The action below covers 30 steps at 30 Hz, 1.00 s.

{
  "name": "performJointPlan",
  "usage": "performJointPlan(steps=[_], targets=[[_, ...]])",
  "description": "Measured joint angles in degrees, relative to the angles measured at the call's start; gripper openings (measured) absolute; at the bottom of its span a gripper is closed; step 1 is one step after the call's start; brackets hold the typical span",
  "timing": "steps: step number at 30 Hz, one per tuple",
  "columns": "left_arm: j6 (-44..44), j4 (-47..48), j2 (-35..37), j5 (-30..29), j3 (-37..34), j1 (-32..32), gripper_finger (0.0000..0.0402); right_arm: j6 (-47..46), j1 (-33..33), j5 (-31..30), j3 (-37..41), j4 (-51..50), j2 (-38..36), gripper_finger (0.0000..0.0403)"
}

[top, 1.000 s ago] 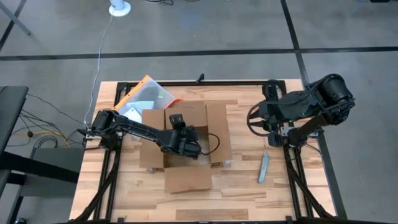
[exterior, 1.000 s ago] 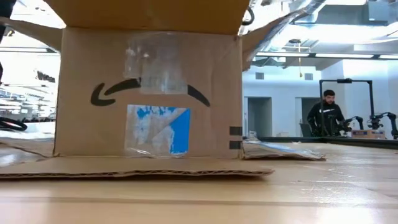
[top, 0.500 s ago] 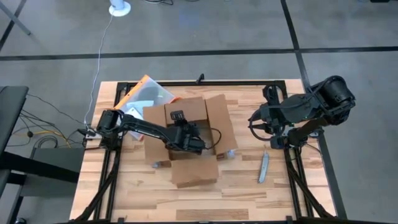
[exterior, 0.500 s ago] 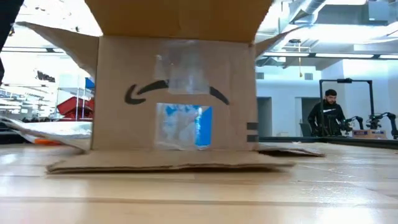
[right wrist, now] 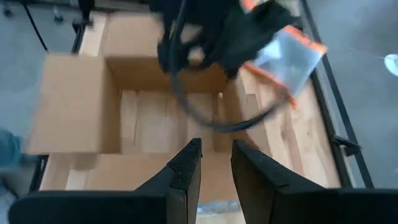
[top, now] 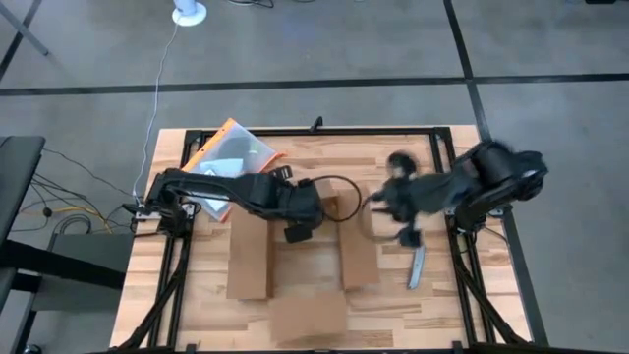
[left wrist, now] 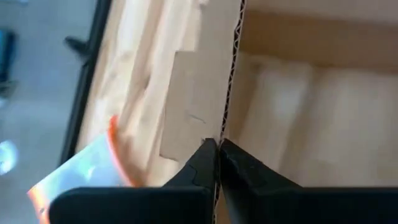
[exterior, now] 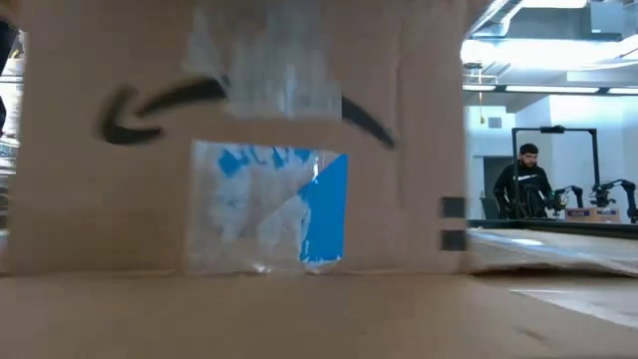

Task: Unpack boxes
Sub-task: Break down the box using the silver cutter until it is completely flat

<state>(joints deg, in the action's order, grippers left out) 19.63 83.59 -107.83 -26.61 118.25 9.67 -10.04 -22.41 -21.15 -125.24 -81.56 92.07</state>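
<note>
The brown cardboard box (top: pixel 307 264) stands open on the table, its side flaps (top: pixel 248 258) spread outward. Its near wall, with blue tape (exterior: pixel 269 204) and a black mark, fills the low view. My left gripper (top: pixel 298 229) reaches in from the left and is shut on the box's far side. My right gripper (right wrist: pixel 216 163) is open above the box's right flap (top: pixel 359 246), touching nothing. An orange-edged clear pouch (top: pixel 233 152) lies at the far left. My left gripper pinches an upright corrugated cardboard edge (left wrist: pixel 227 112) at the box's far side. One finger is on the inner face and one on the outer. The fingers come from above, slanting down across the edge. The box's bottom rests on the table.
A grey tool (top: pixel 416 267) lies on the table right of the box. A black cable (top: pixel 339 197) loops over the box's far right corner. A person (exterior: pixel 525 184) stands in the room beyond the table.
The box has slid toward the table's near edge, and now stands close to the low camera. My left gripper has stayed shut on it. My right arm has swung from the right edge toward the box.
</note>
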Motion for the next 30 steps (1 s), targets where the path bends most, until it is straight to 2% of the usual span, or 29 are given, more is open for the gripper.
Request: performJointPlan(steps=[4, 9, 13, 20, 25, 30], targets=[[-2.34, 1.78, 0.00, 4.29, 6.61, -2.69, 0.0001, 0.58, -0.70, 0.36, 12.56, 13.46, 1.76, 0.0075], [-6.24, 3.39, 0.00, 5.88, 8.14, -7.11, 0.0001, -1.07, -1.08, 2.63, 26.40, 30.99, 3.41, 0.0075], [-9.77, 2.96, -0.04, 10.83, 5.82, -10.95, 0.0001, -4.84, -0.14, 2.99, 33.60, 35.22, 5.27, 0.0075], [-19.47, 0.11, 0.01, 13.30, 0.48, -16.87, 0.0001, -12.75, 1.92, 2.99, 43.53, 38.63, 9.64, 0.0075], [-26.60, -3.45, 0.10, 15.23, -3.03, -22.06, 0.0000, -17.98, 0.68, 2.73, 46.82, 43.55, 10.35, 0.0075], [-30.38, -5.62, 0.11, 18.43, -3.10, -26.82, 0.0000, -22.08, 0.39, 2.73, 47.48, 44.90, 10.32, 0.0075]])
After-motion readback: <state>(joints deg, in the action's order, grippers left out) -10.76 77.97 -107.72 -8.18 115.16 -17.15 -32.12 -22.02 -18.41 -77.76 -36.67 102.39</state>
